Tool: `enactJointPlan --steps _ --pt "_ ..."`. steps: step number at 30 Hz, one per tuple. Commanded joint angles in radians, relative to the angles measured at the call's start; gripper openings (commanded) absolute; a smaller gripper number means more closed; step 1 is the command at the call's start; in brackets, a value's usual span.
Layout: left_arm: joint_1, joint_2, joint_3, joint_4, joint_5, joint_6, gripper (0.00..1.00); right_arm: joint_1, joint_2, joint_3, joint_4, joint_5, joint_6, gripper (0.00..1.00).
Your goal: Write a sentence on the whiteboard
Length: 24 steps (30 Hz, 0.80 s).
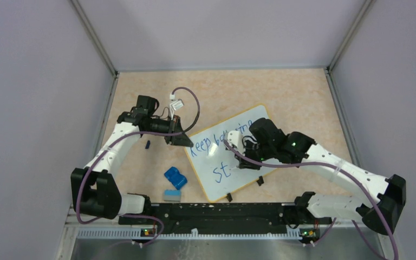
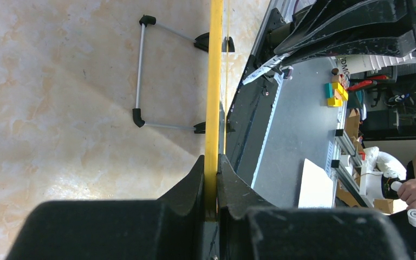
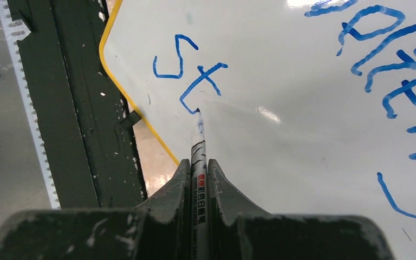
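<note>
The whiteboard (image 1: 233, 162) lies tilted on the table, white with a yellow rim (image 2: 214, 81). My left gripper (image 1: 180, 140) is shut on the rim at the board's left corner, seen edge-on in the left wrist view (image 2: 211, 162). My right gripper (image 3: 199, 165) is shut on a white marker (image 3: 199, 157), over the board's middle in the top view (image 1: 247, 154). The marker's tip touches the board at the tail end of the "t" in the blue letters "st" (image 3: 192, 76). The sentence (image 1: 216, 140) shows an upper line of blue words, partly hidden by the right arm, and "st" (image 1: 222, 172) below.
A blue eraser (image 1: 175, 177) and a small grey-blue block (image 1: 171, 195) lie left of the board near the front rail (image 1: 216, 211). A small dark cap (image 1: 148, 144) lies by the left arm. The board's wire stand (image 2: 141, 76) shows underneath. Grey walls enclose the table.
</note>
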Motion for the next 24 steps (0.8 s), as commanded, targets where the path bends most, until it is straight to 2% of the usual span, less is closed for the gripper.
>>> enactJointPlan --steps 1,24 --pt "-0.008 0.021 0.002 0.021 -0.078 0.05 0.0 -0.019 -0.052 0.02 0.011 0.023 0.026 0.0" --pt "-0.01 0.01 -0.007 0.021 -0.081 0.053 0.0 -0.044 0.023 0.038 0.092 0.048 0.038 0.0"
